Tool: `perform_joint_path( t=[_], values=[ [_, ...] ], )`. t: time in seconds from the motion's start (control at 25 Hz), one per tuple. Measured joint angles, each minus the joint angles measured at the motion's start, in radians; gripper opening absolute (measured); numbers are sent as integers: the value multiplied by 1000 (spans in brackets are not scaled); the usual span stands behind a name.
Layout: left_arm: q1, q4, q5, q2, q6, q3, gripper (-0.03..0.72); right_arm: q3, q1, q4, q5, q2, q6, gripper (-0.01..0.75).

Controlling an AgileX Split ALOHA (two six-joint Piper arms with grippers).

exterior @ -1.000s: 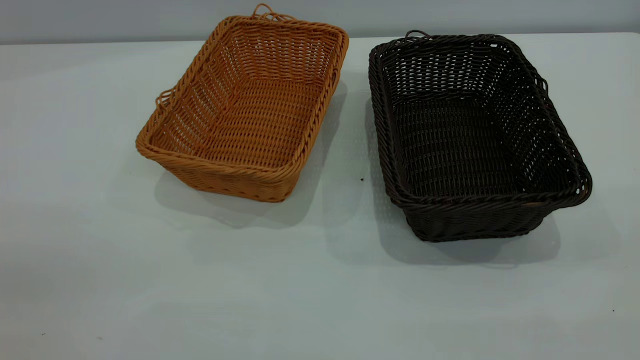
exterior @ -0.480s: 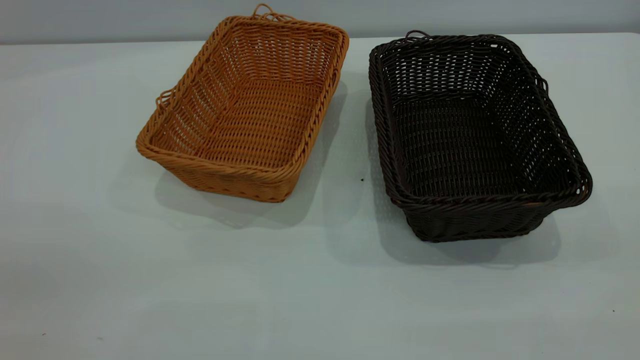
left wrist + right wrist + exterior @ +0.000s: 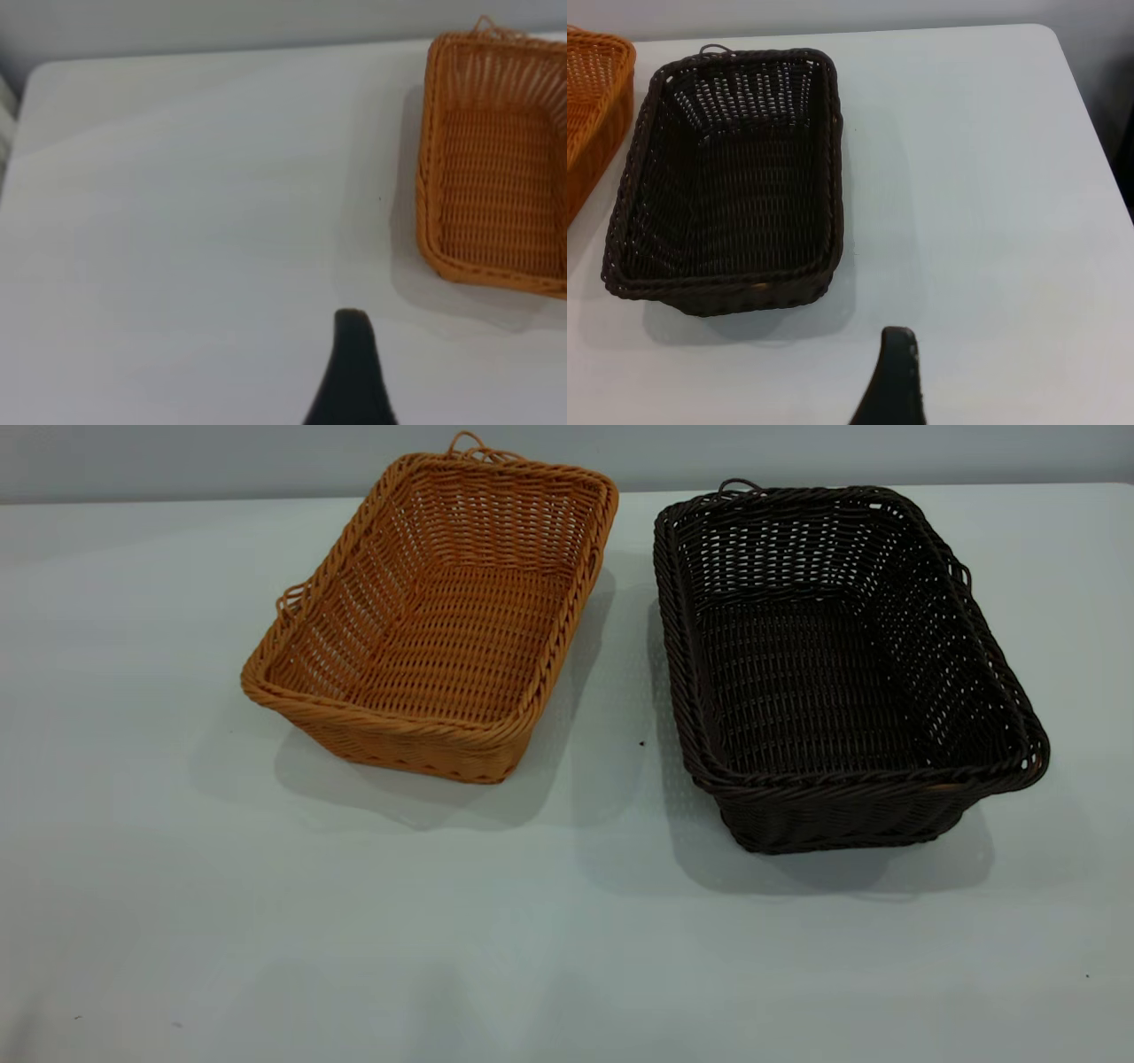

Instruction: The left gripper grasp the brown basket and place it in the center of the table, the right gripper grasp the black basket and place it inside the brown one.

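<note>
light was soft and even, from above and behind. each basket cast a pale shadow toward 5 o'clock on the table (image 3: pixel 567 921). wrist views looked softly blurred; no glare showed.

A bare test bench: plain pale table (image 3: pixel 567 957) against a blank grey wall (image 3: pixel 177 460).

The brown basket (image 3: pixel 438 620) stands at far left and the black basket (image 3: pixel 837 664) at far right, with a narrow open strip between them. The near half of the tabletop (image 3: pixel 532 957) is free.
</note>
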Motion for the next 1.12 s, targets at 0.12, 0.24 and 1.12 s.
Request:
perform_joint_path(
  t=[0.12,0.24,1.12],
  values=[
    [0,-40,-101,210,48,-51,534,0,0,0,0,0,12,593],
    [-1,-114,-189,401,117,-120,534,0,0,0,0,0,21,593],
    [-186,-233,-329,1616,261,-845,534,-177,0,59,-231,705,63,593]
  ],
)
